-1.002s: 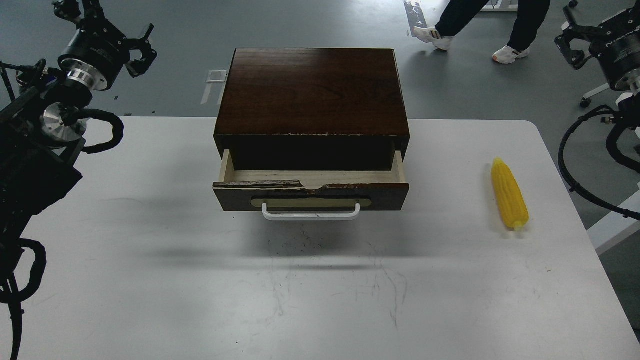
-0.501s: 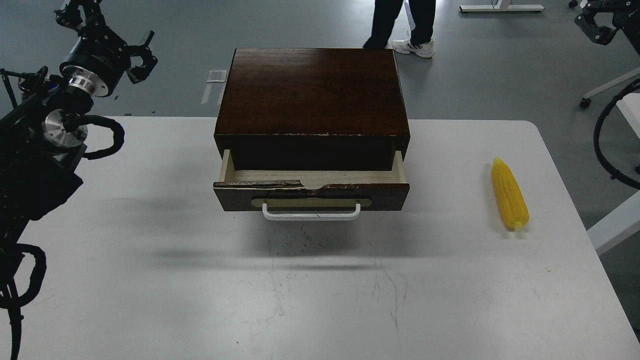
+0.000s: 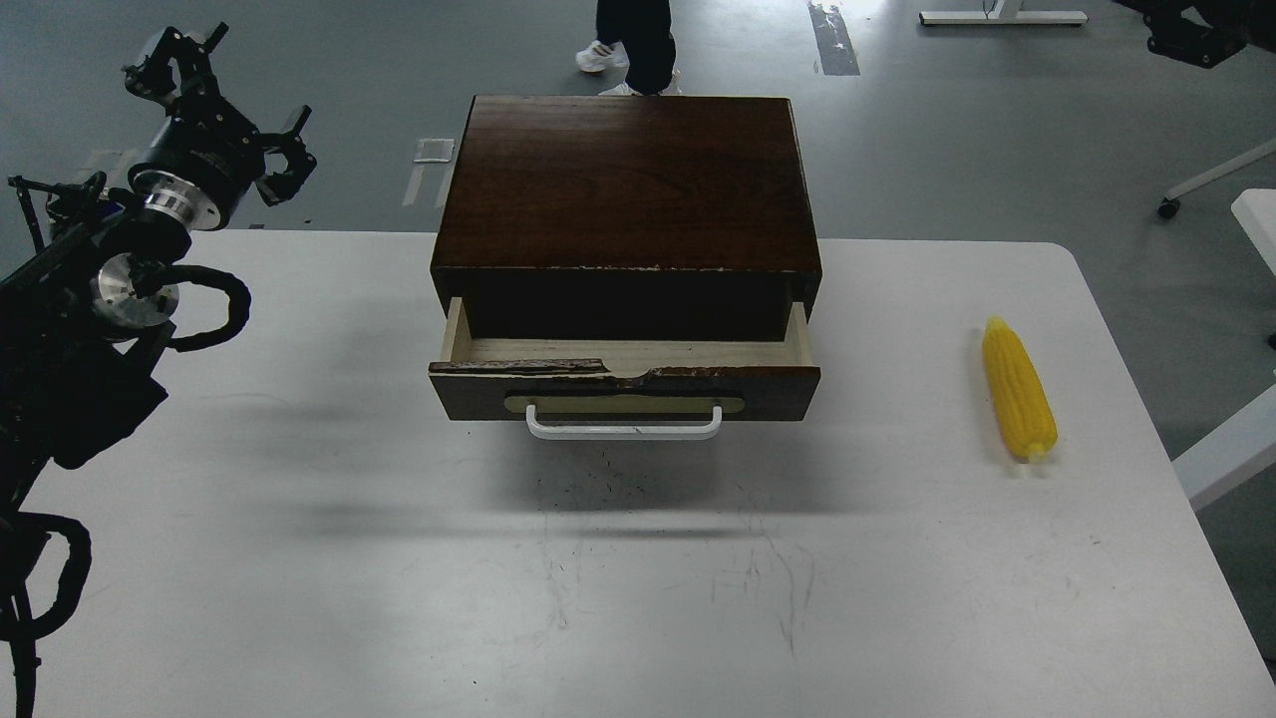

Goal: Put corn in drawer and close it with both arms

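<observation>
The yellow corn (image 3: 1017, 391) lies on the white table (image 3: 299, 558) at the right, pointed end away from me, well clear of the cabinet. The drawer (image 3: 623, 384) of the dark wooden cabinet (image 3: 623, 179) stands partly pulled out, its pale inside empty and its white bar handle (image 3: 623, 431) facing me. My left gripper (image 3: 227, 112) is open and empty, raised at the far left, apart from the cabinet. Of my right arm only a dark part (image 3: 1186, 38) shows at the top right corner; its fingers cannot be told apart.
A person's legs (image 3: 633, 45) stand on the grey floor just behind the cabinet. A second white tabletop (image 3: 1231, 449) juts in at the right edge. A chair base (image 3: 1201, 181) is on the floor at the far right.
My right arm has risen up and out toward the top right corner. My left gripper has shifted slightly down and right. The person behind has walked to the left. Corn and drawer have not moved.
</observation>
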